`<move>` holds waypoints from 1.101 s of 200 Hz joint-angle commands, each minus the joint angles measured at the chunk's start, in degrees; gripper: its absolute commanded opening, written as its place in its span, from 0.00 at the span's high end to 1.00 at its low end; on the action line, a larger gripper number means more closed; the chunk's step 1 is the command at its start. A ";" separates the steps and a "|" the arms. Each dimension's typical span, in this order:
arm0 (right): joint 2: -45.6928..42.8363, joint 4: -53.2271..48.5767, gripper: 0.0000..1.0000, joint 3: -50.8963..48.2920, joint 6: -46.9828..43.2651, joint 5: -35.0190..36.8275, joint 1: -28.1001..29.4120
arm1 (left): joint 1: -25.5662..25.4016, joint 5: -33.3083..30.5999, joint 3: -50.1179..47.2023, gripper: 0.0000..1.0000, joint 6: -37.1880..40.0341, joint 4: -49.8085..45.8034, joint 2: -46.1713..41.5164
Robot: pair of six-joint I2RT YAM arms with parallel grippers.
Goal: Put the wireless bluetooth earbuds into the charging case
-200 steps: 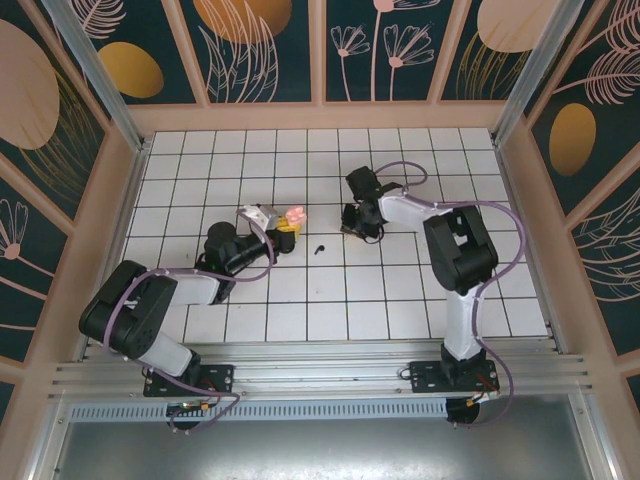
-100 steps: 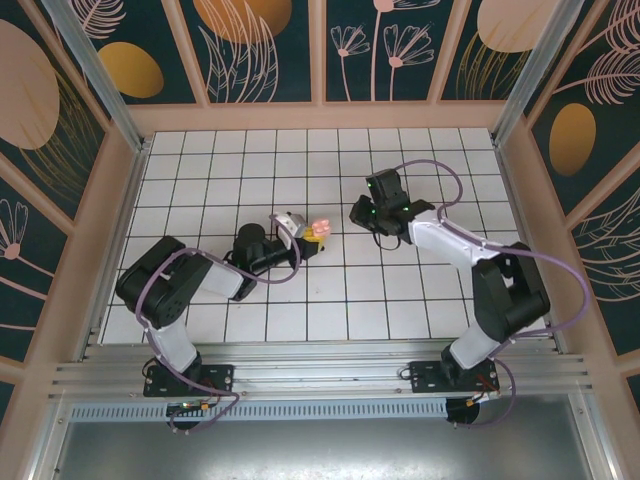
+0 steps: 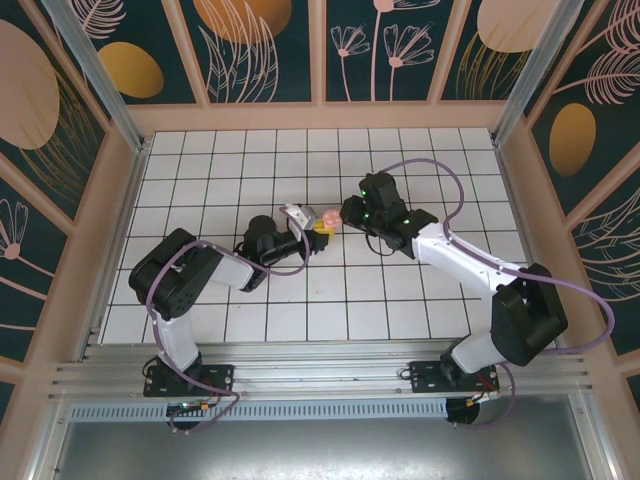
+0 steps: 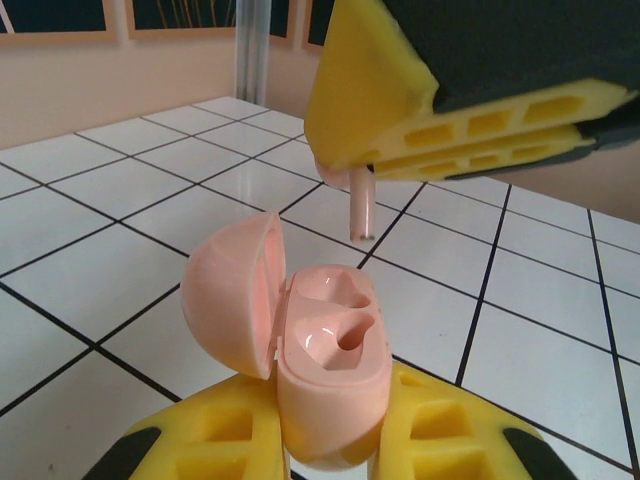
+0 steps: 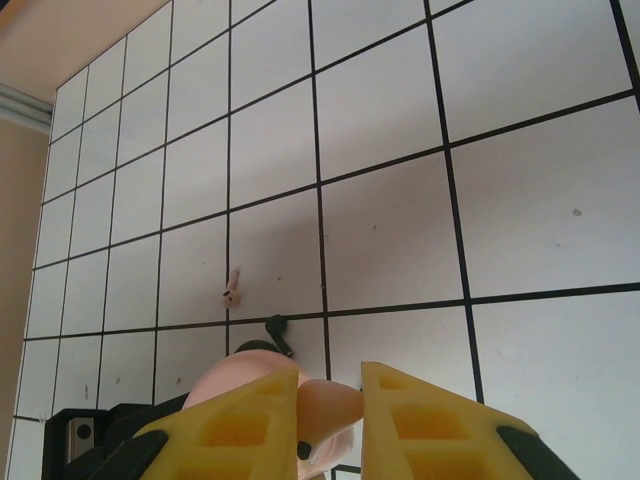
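One glossy pink case [image 4: 335, 365], clamped by left gripper [image 4: 325, 440], right gripper [image 5: 326, 398] pinching stemmed earbud [image 4: 362, 205]

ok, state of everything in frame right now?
left gripper: shut on charging case
charging case: upright, lid open, both sockets empty
right gripper: shut on earbud
earbud: stem down, close to the case, not in a socket
second earbud: small pink piece, likely that, lying loose on table
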 commanded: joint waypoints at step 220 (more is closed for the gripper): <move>1.61 -2.21 0.81 2.81 -4.25 10.12 5.39 | -0.85 1.53 3.84 0.93 -4.12 0.74 -0.24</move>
